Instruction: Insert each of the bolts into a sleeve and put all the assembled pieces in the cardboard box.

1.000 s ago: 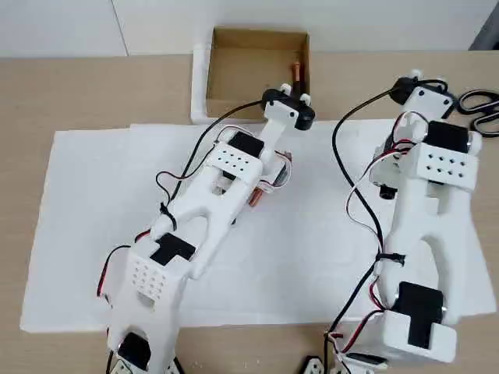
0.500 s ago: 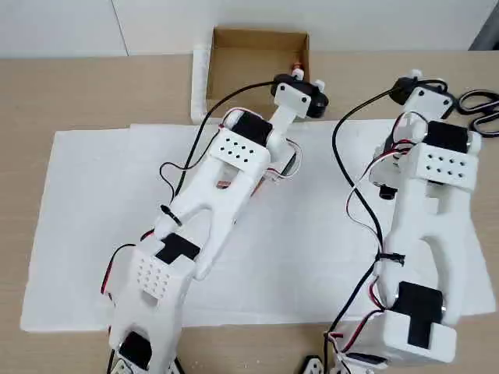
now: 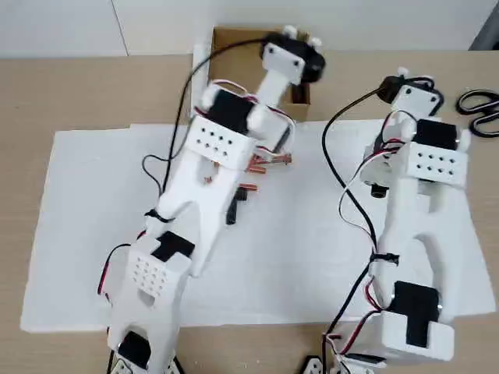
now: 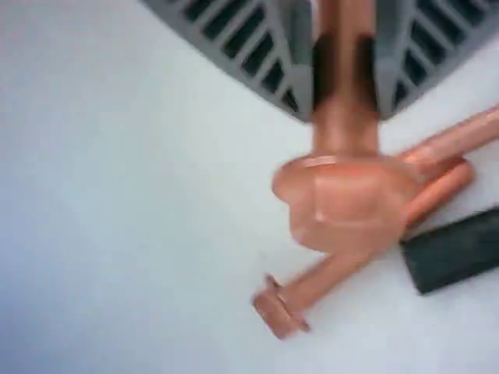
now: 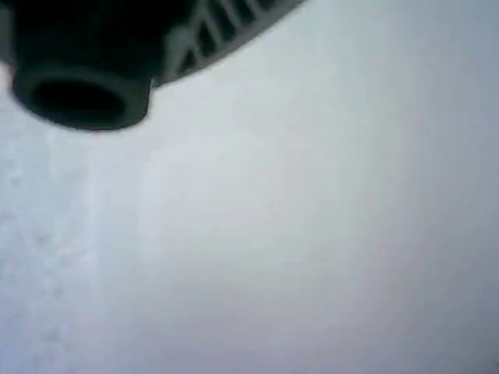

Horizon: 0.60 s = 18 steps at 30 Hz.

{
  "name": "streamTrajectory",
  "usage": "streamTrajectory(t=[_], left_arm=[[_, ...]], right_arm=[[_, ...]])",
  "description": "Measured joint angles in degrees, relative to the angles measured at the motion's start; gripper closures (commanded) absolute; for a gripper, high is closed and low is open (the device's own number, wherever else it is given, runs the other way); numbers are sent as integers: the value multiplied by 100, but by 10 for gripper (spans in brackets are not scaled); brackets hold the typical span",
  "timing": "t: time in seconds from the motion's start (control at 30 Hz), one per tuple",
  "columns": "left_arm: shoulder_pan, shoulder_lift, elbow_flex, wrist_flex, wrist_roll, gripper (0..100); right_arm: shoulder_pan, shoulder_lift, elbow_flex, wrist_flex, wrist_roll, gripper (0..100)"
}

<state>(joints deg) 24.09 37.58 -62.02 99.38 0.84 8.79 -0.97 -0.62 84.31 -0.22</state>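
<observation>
Tightly — bolt (image 4: 343, 199) in left hand (image 4: 343, 74).

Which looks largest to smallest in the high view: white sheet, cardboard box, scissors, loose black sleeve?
1. white sheet
2. cardboard box, though partly hidden
3. scissors, cut off by the picture's edge
4. black sleeve

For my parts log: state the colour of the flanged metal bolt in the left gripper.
Shiny copper-orange; the flanged metal bolt shows best in the left wrist view.
</observation>
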Motion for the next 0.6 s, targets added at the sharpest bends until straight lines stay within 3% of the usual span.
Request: streamTrajectory(t=[0.17, 0.33, 0.6], left_arm=[[-211, -114, 97, 0, 9, 994], [-457, -958, 1389, 0, -18, 994], [-1864, -1336, 3499, -387, 202, 994]], right_arm=[[-70, -193, 0, 237, 0, 995], [-70, -492, 0, 264, 0, 995], [-334, -519, 0, 264, 0, 995]])
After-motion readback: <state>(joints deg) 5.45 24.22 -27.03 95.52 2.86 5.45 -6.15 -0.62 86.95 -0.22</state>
